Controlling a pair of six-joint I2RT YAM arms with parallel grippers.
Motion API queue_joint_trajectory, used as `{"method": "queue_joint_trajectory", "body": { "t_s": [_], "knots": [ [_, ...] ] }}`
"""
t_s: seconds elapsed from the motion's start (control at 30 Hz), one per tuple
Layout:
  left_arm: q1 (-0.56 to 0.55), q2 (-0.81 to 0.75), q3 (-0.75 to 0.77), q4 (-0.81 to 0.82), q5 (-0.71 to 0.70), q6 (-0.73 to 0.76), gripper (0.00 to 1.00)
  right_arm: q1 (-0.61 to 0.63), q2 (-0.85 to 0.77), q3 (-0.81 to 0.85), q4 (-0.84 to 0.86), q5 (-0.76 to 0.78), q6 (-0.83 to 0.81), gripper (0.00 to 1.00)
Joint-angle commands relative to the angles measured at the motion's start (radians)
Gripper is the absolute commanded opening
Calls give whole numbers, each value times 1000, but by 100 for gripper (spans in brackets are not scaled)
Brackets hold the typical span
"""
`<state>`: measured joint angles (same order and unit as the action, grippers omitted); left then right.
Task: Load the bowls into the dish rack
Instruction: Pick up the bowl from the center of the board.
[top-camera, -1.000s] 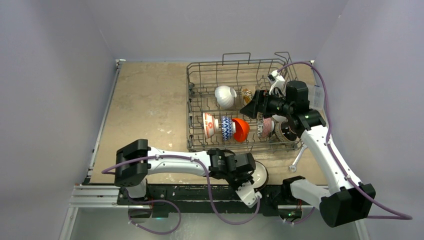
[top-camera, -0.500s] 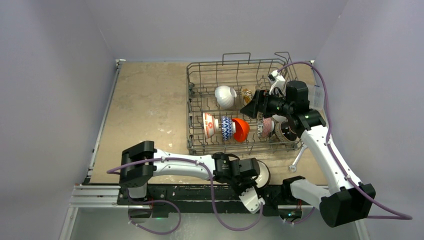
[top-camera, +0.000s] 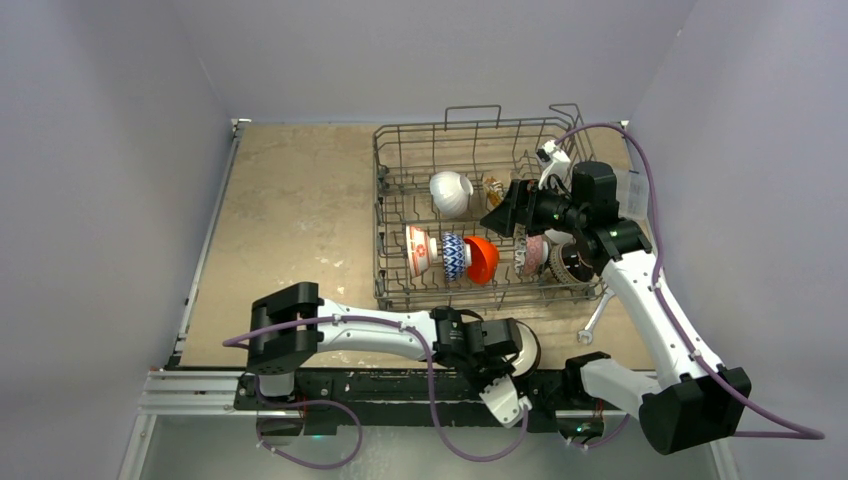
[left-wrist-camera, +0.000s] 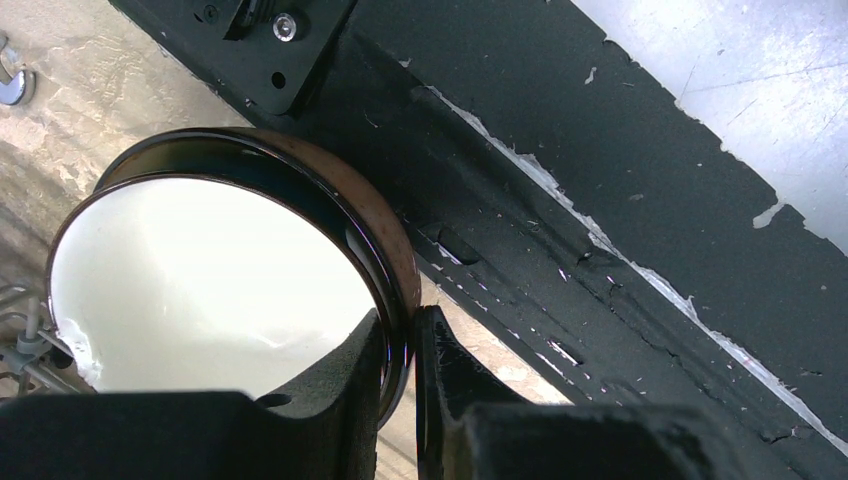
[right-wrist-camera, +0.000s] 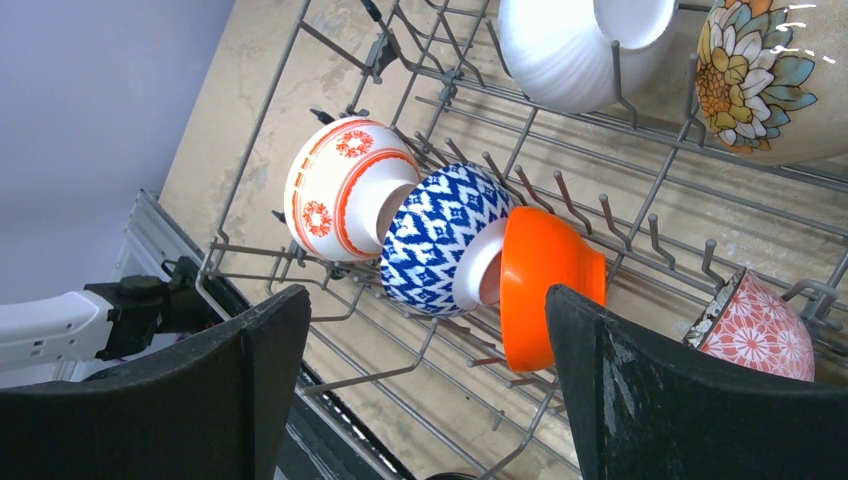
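A dark bowl with a cream inside (top-camera: 522, 350) (left-wrist-camera: 210, 270) sits at the table's near edge, in front of the dish rack (top-camera: 378, 200). My left gripper (top-camera: 500, 354) (left-wrist-camera: 400, 322) is shut on its rim, one finger (left-wrist-camera: 340, 385) inside and the other outside against the brown wall. The rack holds a white bowl (top-camera: 450, 193), a red-patterned one (top-camera: 420, 250), a blue-patterned one (top-camera: 453, 255), an orange one (top-camera: 482, 258) and a pink one (top-camera: 533, 254). My right gripper (top-camera: 497, 218) (right-wrist-camera: 425, 295) hovers open over the rack's row of bowls (right-wrist-camera: 440, 240), holding nothing.
A metal spanner (top-camera: 592, 320) lies on the table right of the rack's front corner. A clear plastic box (top-camera: 632, 190) stands against the right wall. The black base rail (left-wrist-camera: 600, 200) runs just beside the held bowl. A floral bowl (right-wrist-camera: 765, 80) leans in the rack's back.
My left arm shifted slightly toward the near edge and its fingers closed onto the dark bowl's rim. The right arm has stayed still and open.
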<state>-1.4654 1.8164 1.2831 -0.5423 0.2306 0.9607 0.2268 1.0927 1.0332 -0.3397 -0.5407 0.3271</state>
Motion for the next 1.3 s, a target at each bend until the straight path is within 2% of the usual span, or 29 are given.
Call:
{"method": "queue_joint_trajectory", "body": {
  "t_s": [0.0,0.27,0.6,0.73,0.83,1.0,1.07,1.17,1.27],
  "knots": [
    [-3,-52,27,15,29,-23,0,-4,-13,18,1,5,-21,90],
    [-2,-157,-34,17,-30,-66,0,-4,-16,16,-1,-3,-23,90],
    [-3,-299,-196,-5,-46,-174,0,-4,-12,7,6,-15,-27,90],
    [-3,-331,-239,31,-50,-234,18,-3,-9,5,8,-16,-27,90],
    [-3,-341,-249,60,-45,-279,35,-4,-8,8,6,-14,-27,90],
    [-3,-338,-227,83,-35,-356,42,-3,-13,7,1,-10,-29,90],
    [-3,-347,-232,122,-23,-390,60,-4,-12,4,2,-8,-28,90],
    [-3,-358,-253,210,-30,-467,64,-3,-13,1,4,-8,-29,90],
    [-3,-348,-261,292,-104,-572,64,-4,-13,0,4,-7,-30,90]
  ]
}}
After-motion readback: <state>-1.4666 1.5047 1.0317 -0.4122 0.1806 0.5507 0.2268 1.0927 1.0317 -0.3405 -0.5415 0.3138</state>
